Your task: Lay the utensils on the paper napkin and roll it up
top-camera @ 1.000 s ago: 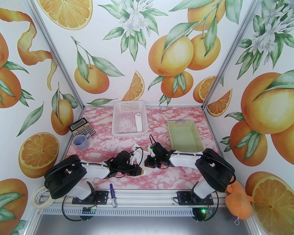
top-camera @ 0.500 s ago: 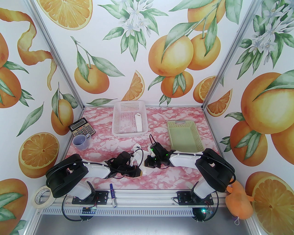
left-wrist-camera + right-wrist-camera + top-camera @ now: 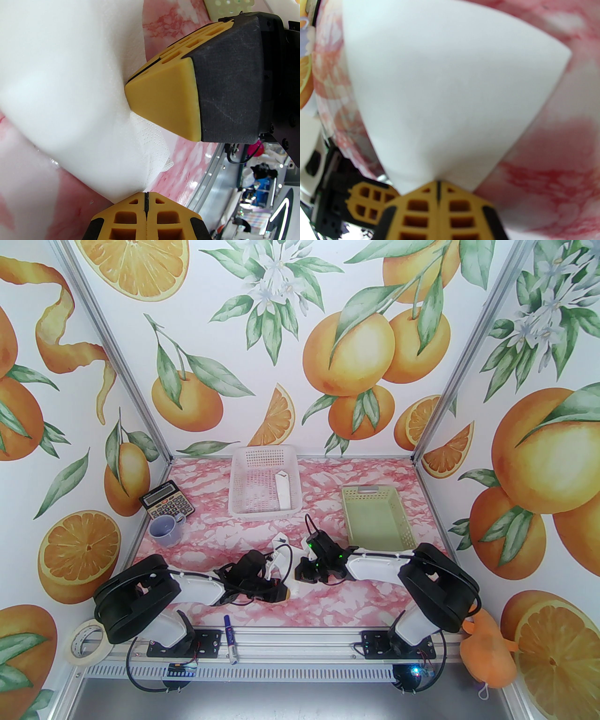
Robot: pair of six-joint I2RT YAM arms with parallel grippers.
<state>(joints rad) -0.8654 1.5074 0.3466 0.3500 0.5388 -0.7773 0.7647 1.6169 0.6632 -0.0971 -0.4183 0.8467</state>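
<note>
The white paper napkin (image 3: 280, 542) lies partly rolled up between the two arms at mid-table, on the pink marbled surface. My left gripper (image 3: 282, 594) is shut on one edge of the napkin (image 3: 70, 93), its yellow tips (image 3: 146, 199) pinched together on the paper. My right gripper (image 3: 301, 573) is shut on another part of the sheet (image 3: 440, 93), its fingers (image 3: 431, 199) closed at the fold. The right gripper's yellow fingers (image 3: 164, 93) also press into the paper in the left wrist view. The teal-green utensils are hidden or out of view.
A white mesh basket (image 3: 243, 502) at the back holds a white rolled piece (image 3: 282, 491). A pale green basket (image 3: 375, 521) stands back right. A calculator (image 3: 166, 506) and a lilac mug (image 3: 164, 528) sit far left. A marker (image 3: 229, 638) and tape roll (image 3: 84, 641) lie by the front rail.
The left arm has shifted slightly and the napkin's raised corner has moved a little up and to the right. The right arm has stayed still.
</note>
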